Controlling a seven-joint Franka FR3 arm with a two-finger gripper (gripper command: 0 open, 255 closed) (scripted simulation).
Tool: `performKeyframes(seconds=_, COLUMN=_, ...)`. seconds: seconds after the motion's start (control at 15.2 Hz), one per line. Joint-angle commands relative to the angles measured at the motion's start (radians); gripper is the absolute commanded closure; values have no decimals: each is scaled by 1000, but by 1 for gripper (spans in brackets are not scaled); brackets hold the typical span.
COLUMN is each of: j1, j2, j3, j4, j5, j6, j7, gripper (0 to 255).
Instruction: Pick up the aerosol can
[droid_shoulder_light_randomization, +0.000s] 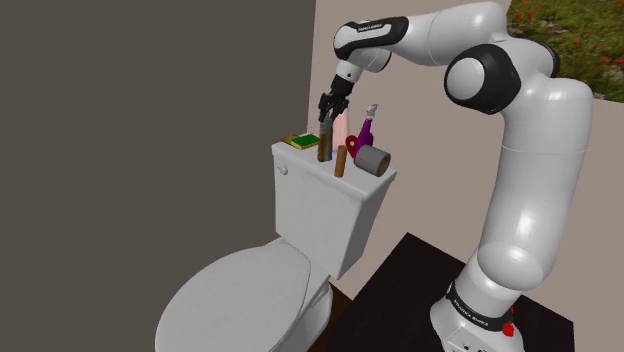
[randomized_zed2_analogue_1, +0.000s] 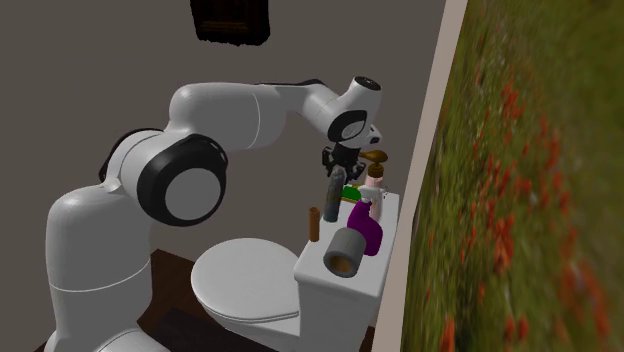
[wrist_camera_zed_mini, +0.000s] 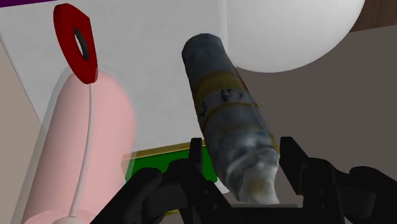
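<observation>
Fingers (wrist_camera_zed_mini: 294, 158) apart, astride aerosol can (wrist_camera_zed_mini: 229, 108)

item: our one arm (droid_shoulder_light_randomization: 530, 170), white, dark joints | pose: we see it rise upright, fold at a high elbow (droid_shoulder_light_randomization: 485, 80) and reach toward the shoulder view's left | wrist (droid_shoulder_light_randomization: 350, 72): bent downward | gripper (droid_shoulder_light_randomization: 326, 112): all black, pointing down | fingers (wrist_camera_zed_mini: 291, 159): we note them apart, not meeting

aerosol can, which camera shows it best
The wrist view: the can looms large and nearly whole between the fingers of the open gripper, its grey body and yellowish bands plain. The shoulder and second exterior views both show it small, upright on the tank under the gripper.
</observation>
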Motion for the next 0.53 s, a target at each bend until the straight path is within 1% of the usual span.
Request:
performKeyframes(seconds=0.0, j1=-2, j2=-3, j3=-1, j4=24, j5=-4, j6=-25, j7=8, gripper=255)
performKeyframes(seconds=0.46, j1=-10, j2=2, j3=-5, j4=122, j5=-11, j6=-115, j7=36, gripper=255)
